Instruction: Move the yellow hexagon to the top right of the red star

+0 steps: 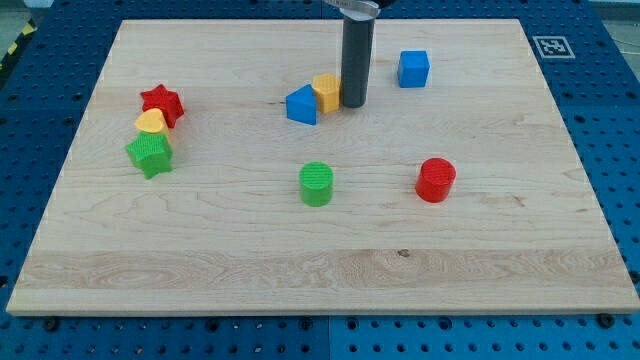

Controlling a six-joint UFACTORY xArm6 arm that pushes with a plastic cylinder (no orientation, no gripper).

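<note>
Standing at: the board's upper middle is the dark rod, upright, and my tip [353,103] rests on the wood.
Tip and hexagon: my tip is just beside the yellow hexagon [326,92], on its right side in the view; they look to be touching, but I cannot tell for sure.
Claw: the arm has no claw, only the plain rod, so nothing opens or closes and it has hold of nothing.
Yellow hexagon: near the top centre of the board, touching the blue block on its left.
Blue block: a blue shape [302,105] with a pointed top, its exact form is not clear, just left of the hexagon and a little lower.
Red star: the red star [161,103] is at the view's left, well apart from the hexagon.
Yellow heart: the yellow heart [151,122] touches the star from below.
Green star: the green star [150,154] lies just under the heart.
Blue cube: the blue cube [413,68] is right of the rod, near the top edge.
Green cylinder: the green cylinder [316,184] stands in the middle of the board.
Red cylinder: the red cylinder [435,179] stands right of the green one.
Board: the wooden board [300,270] lies on a blue perforated table [620,120].
</note>
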